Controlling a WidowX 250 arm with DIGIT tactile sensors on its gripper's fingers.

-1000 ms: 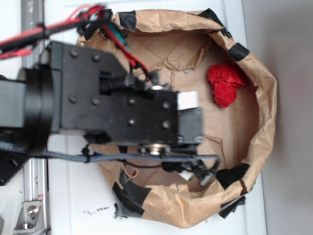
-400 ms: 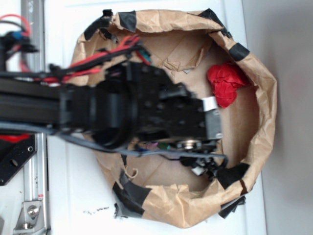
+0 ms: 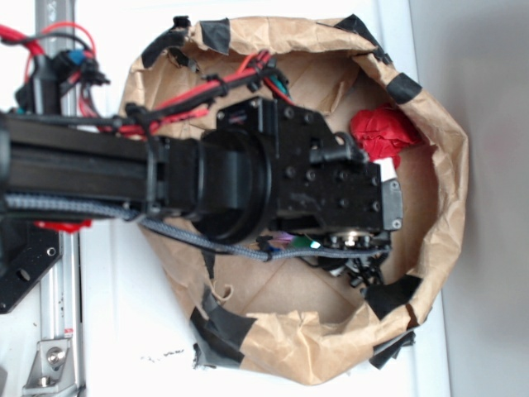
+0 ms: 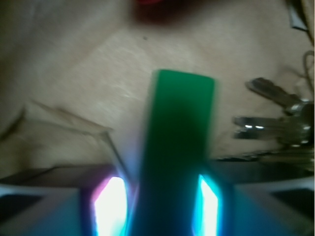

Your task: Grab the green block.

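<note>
The green block (image 4: 179, 132) is a smooth bright green bar lying lengthwise on brown paper, its near end running between my two glowing fingers. My gripper (image 4: 160, 199) is open and straddles that end: the right pad (image 4: 206, 206) sits close against the block, while the left pad (image 4: 110, 206) stands a little off it. In the exterior view the gripper (image 3: 355, 207) is low inside the paper nest, and the arm hides the block.
A crumpled brown paper nest (image 3: 442, 190) with black tape walls surrounds the work area. A red wrinkly wad (image 3: 384, 136) lies just beyond the gripper. A key bunch (image 4: 278, 130) lies right of the block and also shows under the arm in the exterior view (image 3: 357, 271).
The arm has moved right and deeper into the nest, reaching next to the red wad, and now covers more of the nest floor.
</note>
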